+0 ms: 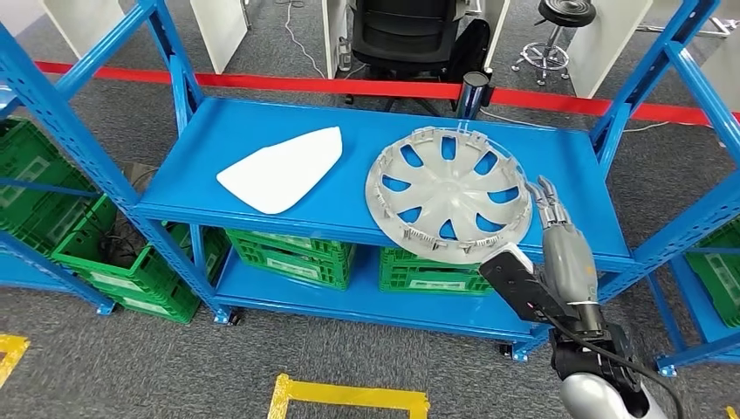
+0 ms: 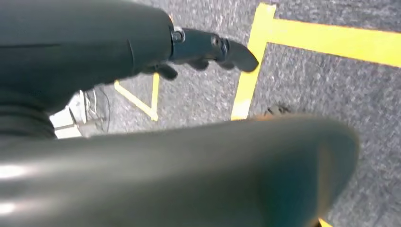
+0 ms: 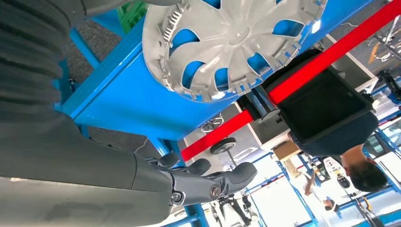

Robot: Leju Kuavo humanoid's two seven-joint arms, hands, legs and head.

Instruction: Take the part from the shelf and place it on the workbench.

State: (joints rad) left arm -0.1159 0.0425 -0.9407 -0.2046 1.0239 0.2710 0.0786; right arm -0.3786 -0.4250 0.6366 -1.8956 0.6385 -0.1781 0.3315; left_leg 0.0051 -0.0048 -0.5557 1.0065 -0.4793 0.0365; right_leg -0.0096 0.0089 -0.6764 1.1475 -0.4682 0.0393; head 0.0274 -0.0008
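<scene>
We see the wheel cover (image 1: 449, 194) lying on the shelf (image 1: 262, 131), toward its right end, its near rim overhanging the front edge. To its left, well apart, a flat panel (image 1: 284, 168) lies nearer the left end. Our right hand (image 1: 563, 240) is raised just beside the cover's right rim, before the shelf's front right corner. On the lower shelf board (image 1: 366, 305) beneath, crates (image 1: 292, 253) stand side by side. Behind the shelf a barrier tape (image 1: 332, 85) runs across, with a chair (image 1: 406, 35) beyond it.

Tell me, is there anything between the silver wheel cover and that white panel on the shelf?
Nothing. The head view shows only bare blue shelf between the wheel cover and the white panel, which lie apart.
</scene>
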